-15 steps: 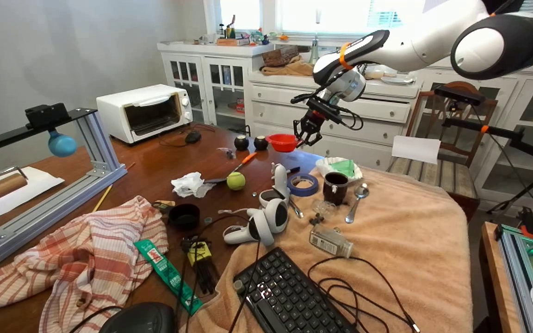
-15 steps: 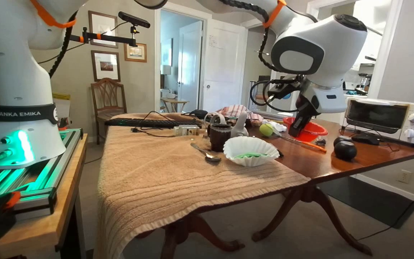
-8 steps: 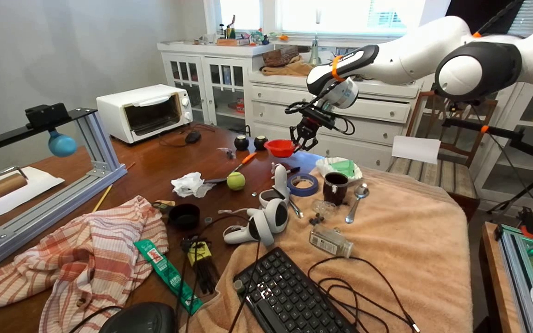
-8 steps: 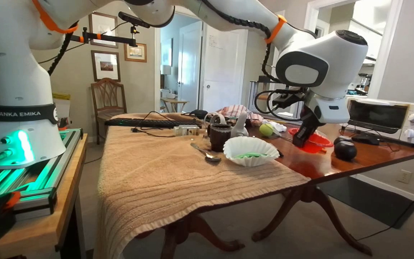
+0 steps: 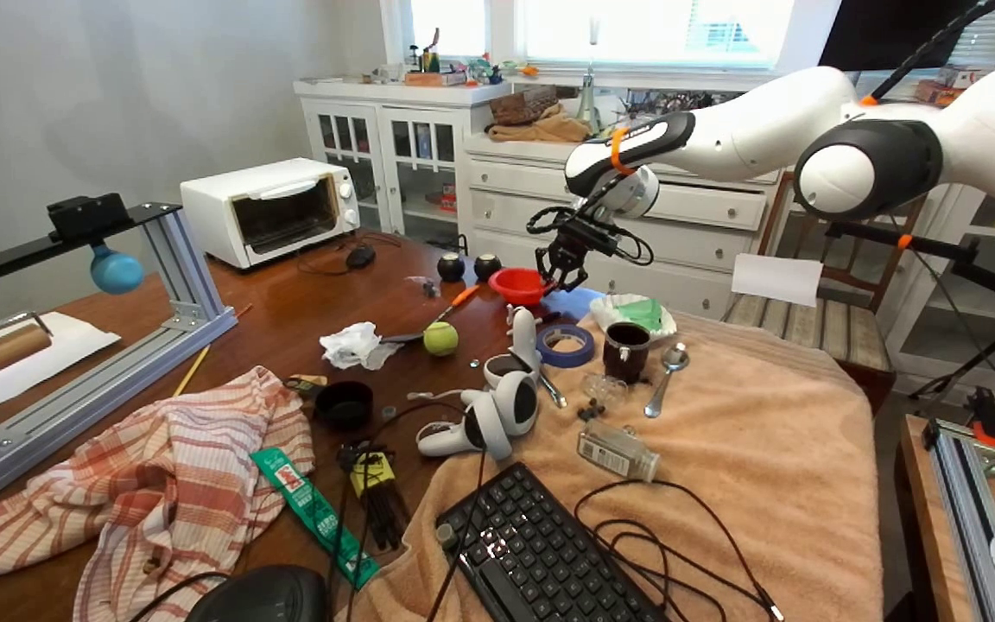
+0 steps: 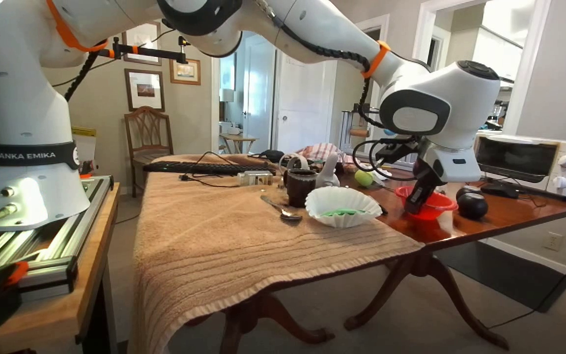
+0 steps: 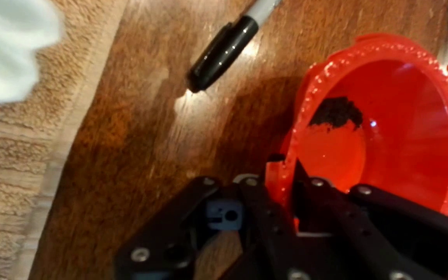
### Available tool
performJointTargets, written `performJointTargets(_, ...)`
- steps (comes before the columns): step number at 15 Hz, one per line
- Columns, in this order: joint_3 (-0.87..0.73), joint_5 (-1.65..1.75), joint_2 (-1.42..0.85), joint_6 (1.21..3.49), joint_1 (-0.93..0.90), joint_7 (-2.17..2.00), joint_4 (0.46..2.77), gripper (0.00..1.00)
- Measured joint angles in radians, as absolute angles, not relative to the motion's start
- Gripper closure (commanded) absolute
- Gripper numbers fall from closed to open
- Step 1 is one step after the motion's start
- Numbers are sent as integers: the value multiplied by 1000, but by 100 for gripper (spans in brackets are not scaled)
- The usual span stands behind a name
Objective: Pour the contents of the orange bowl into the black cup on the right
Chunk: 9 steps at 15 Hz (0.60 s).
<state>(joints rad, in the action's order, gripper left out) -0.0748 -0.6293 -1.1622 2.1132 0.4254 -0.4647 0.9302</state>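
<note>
right of frame centre i've lowered the round red-orange plastic bowl [image 7: 403,134], rim pinched in my black two-fingered gripper [image 7: 287,175].

Overexposed window [image 5: 653,33], glare on tabletop [image 7: 187,112]

- Your gripper [image 6: 414,203], in an exterior view, slants down to the left rim of the orange bowl [image 6: 439,206].
- Just right of the bowl, you see the nearer black cup [image 6: 472,205]; the farther black cup [image 6: 466,191] is partly hidden behind it.
- A white toaster oven [image 6: 533,164] stands farther back on the brown table [image 6: 514,212].
- On your tan towel [image 6: 204,246], a dark brown mug [image 6: 300,189] stands behind a white fluted filter [image 6: 344,198] with something green [image 6: 344,213] inside.
- A spoon [image 6: 278,208] lies near them; a black keyboard [image 6: 204,168] lies at the towel's far end.
</note>
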Motion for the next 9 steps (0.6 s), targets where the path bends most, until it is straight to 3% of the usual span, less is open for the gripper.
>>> performJointTargets(9, -67, -619, -1197, 2126, 415, -463, 870, 1)
